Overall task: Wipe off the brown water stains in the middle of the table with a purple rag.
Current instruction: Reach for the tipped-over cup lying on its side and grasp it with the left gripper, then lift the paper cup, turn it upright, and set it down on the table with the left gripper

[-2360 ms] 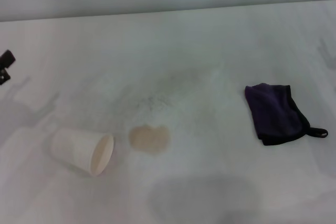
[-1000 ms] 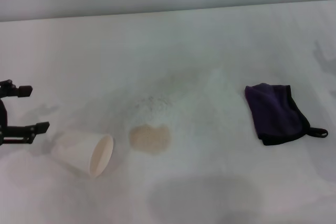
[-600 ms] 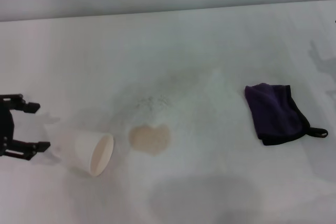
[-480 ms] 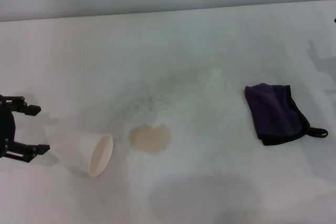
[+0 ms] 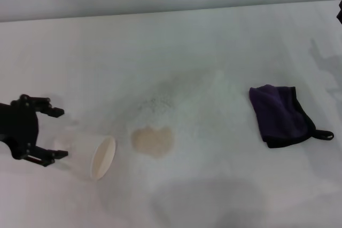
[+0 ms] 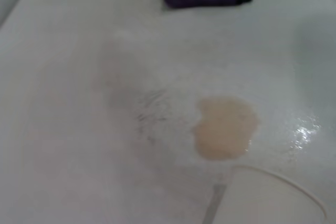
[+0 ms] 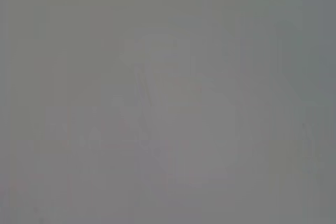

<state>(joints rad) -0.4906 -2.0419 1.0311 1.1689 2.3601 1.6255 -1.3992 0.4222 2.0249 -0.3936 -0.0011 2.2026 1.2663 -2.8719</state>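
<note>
One purple rag (image 5: 280, 115), long axis front-to-back

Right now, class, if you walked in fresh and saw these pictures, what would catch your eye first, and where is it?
The dark purple rag stands out most, lying flat at the right of the white table, untouched. Near the middle sits the tan brown water stain, with a tipped white paper cup just to its left. The left gripper, fingers open, is around the cup's closed end.
</note>
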